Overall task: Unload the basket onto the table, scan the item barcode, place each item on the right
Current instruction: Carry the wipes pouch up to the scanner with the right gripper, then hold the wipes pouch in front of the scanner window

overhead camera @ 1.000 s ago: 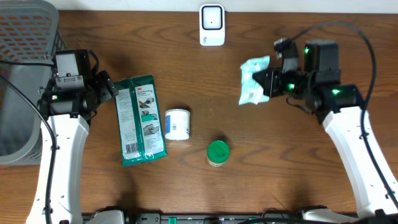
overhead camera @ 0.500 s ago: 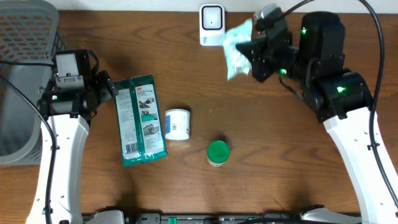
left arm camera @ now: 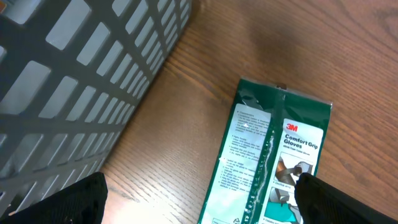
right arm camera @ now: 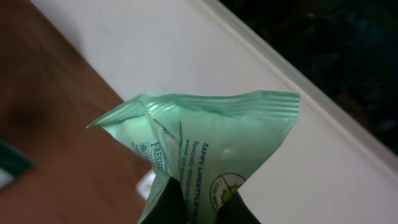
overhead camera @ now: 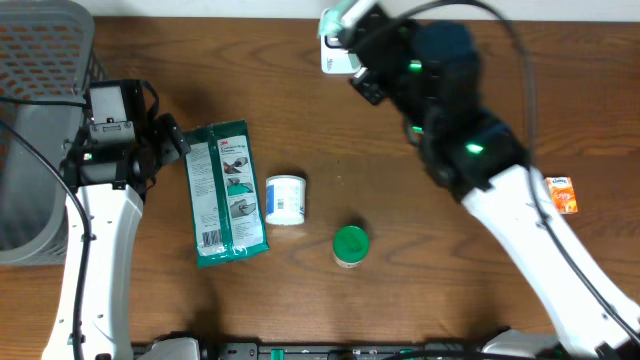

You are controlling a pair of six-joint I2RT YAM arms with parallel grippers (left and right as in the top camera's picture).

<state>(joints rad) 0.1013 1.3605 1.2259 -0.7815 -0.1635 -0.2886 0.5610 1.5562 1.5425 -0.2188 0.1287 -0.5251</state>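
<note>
**Pouch held over the scanner: which face is toward it is not clear**

The right gripper (right arm camera: 196, 204) is clenched on 1 end of the green pouch (right arm camera: 211, 146). Its 2 dark fingers pinch the lower part of the film, and the rest of the pouch stands free beyond the fingertips. From above, the right arm lies across the white scanner (overhead camera: 327, 60), so the pouch is just beyond the fingertips, over or beside the scanner. The arm hides most of it there. The left gripper (left arm camera: 205, 208) is released, with the jaws wide apart, and the gloves pack (left arm camera: 273, 155) lies just beneath and ahead of it, not touched.

In my judgement 3 things could go wrong:
- The pouch is soft and creased. If the barcode sits on a fold, the scanner may not read it.
- The grip takes only a small part of the film. A quick turn of the wrist could let the pouch swing or slip out.
- A printed face is toward the wrist camera and I see no barcode on it. Whether the code is on the far face, and whether that face looks at the scanner, I cannot tell. If not, nothing will be read.

The long axis of the pouch runs straight out from the fingers. The crimped seal is the far end and points away from the gripper. The print runs along this same axis.
</note>
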